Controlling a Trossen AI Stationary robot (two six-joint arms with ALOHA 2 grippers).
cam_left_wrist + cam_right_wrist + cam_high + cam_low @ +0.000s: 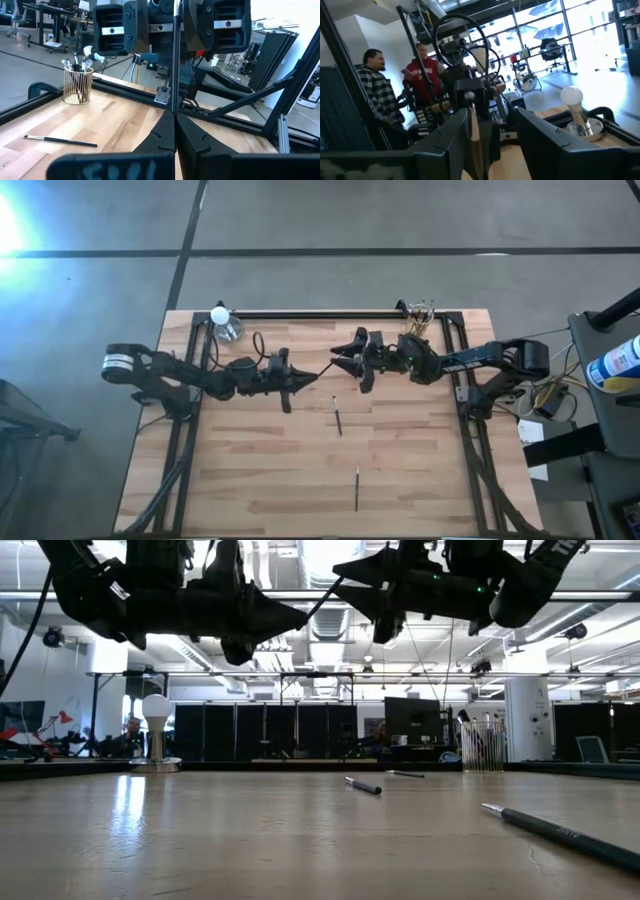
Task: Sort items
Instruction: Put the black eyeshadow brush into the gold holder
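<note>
2 dark grippers overhead, 3 thin sticks (363, 785) on wooden table (200, 840), light bulb (156, 710) left

Grey concrete floor (400, 220) around the table, crossed by dark seam lines. Bright glare at one edge of the high view. Beyond the table: open workshop hall, white ceiling pipes and ducts (330, 635), strip lights. Row of dark panels (250, 732) along the far side, white column (525, 718). Tall windows (555, 25); office chair (551, 50). Two people (400, 90) stand in the background.

Tabletop mostly free — two loose sticks (338, 421) (357, 488) mid-table; cup (420, 315), bulb (221, 316) at back corners.
</note>
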